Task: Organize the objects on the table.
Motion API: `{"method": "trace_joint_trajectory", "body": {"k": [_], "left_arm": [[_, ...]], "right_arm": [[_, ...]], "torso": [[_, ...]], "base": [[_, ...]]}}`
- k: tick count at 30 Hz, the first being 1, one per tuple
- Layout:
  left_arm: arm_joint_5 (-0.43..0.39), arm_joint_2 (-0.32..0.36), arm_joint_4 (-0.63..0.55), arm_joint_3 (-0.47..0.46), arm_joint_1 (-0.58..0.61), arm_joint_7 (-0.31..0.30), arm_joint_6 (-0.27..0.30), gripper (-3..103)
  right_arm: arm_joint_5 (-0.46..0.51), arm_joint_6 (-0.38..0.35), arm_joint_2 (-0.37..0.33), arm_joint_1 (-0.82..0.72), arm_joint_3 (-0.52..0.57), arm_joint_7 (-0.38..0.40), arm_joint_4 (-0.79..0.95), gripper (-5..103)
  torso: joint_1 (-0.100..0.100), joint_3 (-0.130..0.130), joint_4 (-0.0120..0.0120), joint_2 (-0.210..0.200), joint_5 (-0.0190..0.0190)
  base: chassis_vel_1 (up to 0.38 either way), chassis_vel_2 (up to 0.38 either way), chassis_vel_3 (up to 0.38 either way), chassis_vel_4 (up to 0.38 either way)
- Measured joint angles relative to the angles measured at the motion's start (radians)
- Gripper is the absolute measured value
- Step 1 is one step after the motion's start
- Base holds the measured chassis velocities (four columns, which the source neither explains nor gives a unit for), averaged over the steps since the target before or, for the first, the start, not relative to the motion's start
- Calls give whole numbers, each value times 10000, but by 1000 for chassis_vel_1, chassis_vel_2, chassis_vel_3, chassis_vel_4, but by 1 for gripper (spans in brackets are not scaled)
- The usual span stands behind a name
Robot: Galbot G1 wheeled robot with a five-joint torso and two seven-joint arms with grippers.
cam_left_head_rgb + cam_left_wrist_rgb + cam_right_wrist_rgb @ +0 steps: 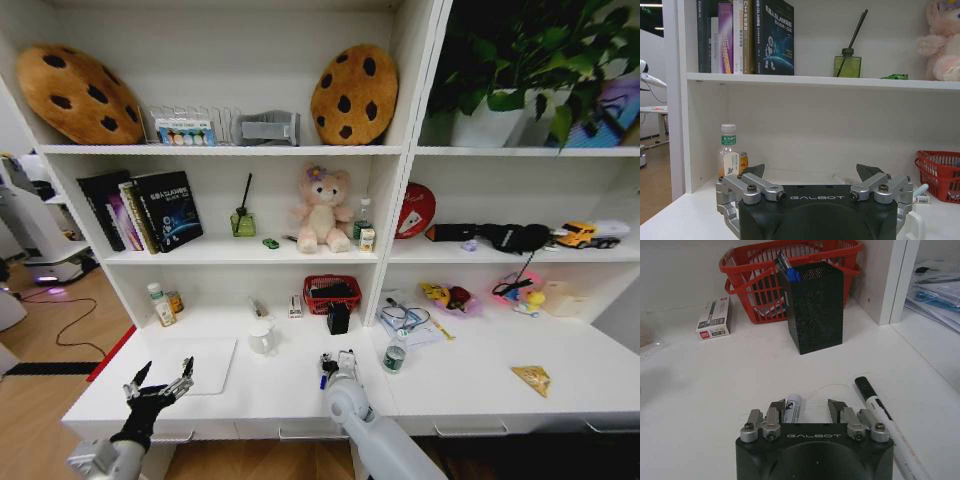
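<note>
Where lettering shows, "GALBOT" on right tool (810, 412).

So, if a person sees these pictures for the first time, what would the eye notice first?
Probably the two brown cookie cushions on the top shelf and the pink plush bear on the shelf below. On the white desk, the right gripper hovers open over two pens, in front of a black mesh pen holder; the left gripper, open, hangs at the front left by the flat white board.
</note>
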Motion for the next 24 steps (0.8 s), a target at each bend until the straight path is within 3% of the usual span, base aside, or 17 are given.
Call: {"method": "trace_joint_trajectory", "body": {"k": [10, 18, 22, 24], "left_arm": [[0, 0, 0, 0, 0, 0, 0, 100], [0, 0, 0, 0, 0, 0, 0, 100], [0, 0, 0, 0, 0, 0, 0, 100], [0, 0, 0, 0, 0, 0, 0, 100]], "right_arm": [[-28, -125, -68, 29, -197, 8, 27, 45], [-130, -117, -79, -50, -263, 6, 36, 14], [-218, -8, -86, -62, -256, -91, 37, 12], [-828, 410, -87, -58, -121, -675, 125, 12]], "torso": [[0, 0, 0, 0, 0], [0, 0, 0, 1, 2], [0, 2, 0, 0, 2], [0, 5, 2, -2, 6]], "base": [[0, 0, 0, 0], [0, 0, 0, 0], [0, 0, 0, 0], [0, 0, 0, 0]]}}
